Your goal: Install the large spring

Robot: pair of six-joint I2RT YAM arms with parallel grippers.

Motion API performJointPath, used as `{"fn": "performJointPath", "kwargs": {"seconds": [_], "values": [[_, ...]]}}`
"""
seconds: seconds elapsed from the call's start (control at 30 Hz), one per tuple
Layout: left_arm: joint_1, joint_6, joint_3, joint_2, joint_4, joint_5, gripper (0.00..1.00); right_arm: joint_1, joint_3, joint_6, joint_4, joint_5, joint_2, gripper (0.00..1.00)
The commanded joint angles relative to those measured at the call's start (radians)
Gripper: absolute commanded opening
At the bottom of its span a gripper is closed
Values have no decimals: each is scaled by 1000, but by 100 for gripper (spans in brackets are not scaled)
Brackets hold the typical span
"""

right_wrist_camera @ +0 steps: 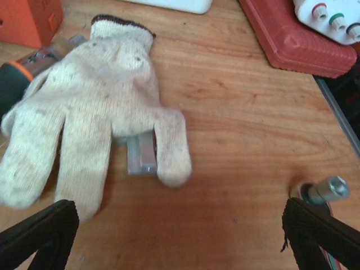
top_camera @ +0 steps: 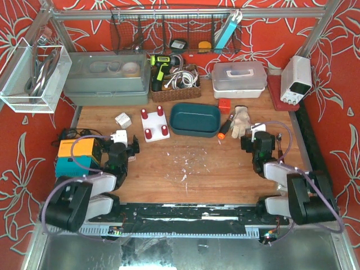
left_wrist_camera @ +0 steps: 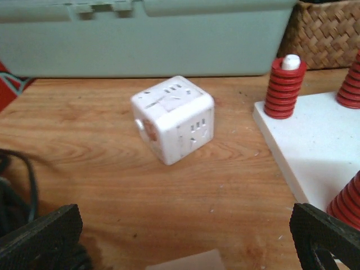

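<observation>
Two claws, both spread wide, nothing between the fingers. Left gripper (left_wrist_camera: 183, 225) sat low over the wood. Straight ahead of it, near: white socket cube (left_wrist_camera: 174, 118). Ahead and to its right: white peg board (left_wrist_camera: 304, 140), near corner just beside the claw's right finger. Red springs (left_wrist_camera: 287, 84) stood upright on the board's pegs, long axis vertical; the far one showed a white peg tip on top. Closest one, right by the right finger, looked widest at the base, so my guess for the large spring (left_wrist_camera: 347, 205), but the frame cut it off, couldn't confirm. No loose spring seen anywhere. Right gripper (right_wrist_camera: 180, 225) faced a work glove (right_wrist_camera: 95, 124) ahead and to its left, with a small clear block (right_wrist_camera: 140, 154) under the glove fingers. Board lay well off to that claw's left, beyond a teal tray (top_camera: 195, 119). Judgement: left arm was much nearer. Coming move hinges on a short shift forward-right, then coming down along the vertical peg axis.
</observation>
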Motion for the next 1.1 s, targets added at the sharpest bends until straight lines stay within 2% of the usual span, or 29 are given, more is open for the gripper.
{"fn": "performJointPath", "kwargs": {"seconds": [0.0,0.17,0.23,0.33,0.43,0.47,0.5,0.53,0.57,0.6,0.67,0.73,0.8,0.87,1.07], "values": [[15,77,77,149,216,111,100,-41,69,-22,195,-72,119,99],[16,78,115,273,291,149,100,-74,32,-7,301,-126,161,99],[18,72,118,265,263,149,100,-74,10,-7,341,-125,171,99],[20,69,75,250,318,150,100,-73,7,-11,348,-127,178,99],[47,31,-8,248,462,167,100,-73,-3,-13,373,-127,183,99],[52,37,-53,292,627,155,100,-73,-3,-13,370,-126,181,99],[53,38,-67,306,649,156,100,-72,-3,-14,372,-124,183,99],[54,21,-46,264,523,160,100,-72,-2,-15,370,-124,182,99],[62,15,-29,271,510,166,100,-70,0,-15,368,-120,184,99],[65,21,-28,303,562,154,100,-68,1,-16,367,-114,184,99],[64,10,-9,271,470,156,100,-60,3,-20,363,-105,184,99],[63,21,-24,294,539,155,100,-55,4,-23,363,-97,185,99],[63,15,-13,273,482,158,100,-55,4,-22,363,-96,184,99],[62,21,-21,289,527,157,100,-55,4,-23,363,-96,185,99],[62,25,-15,283,504,173,100,-55,6,-23,361,-96,187,99]]}}
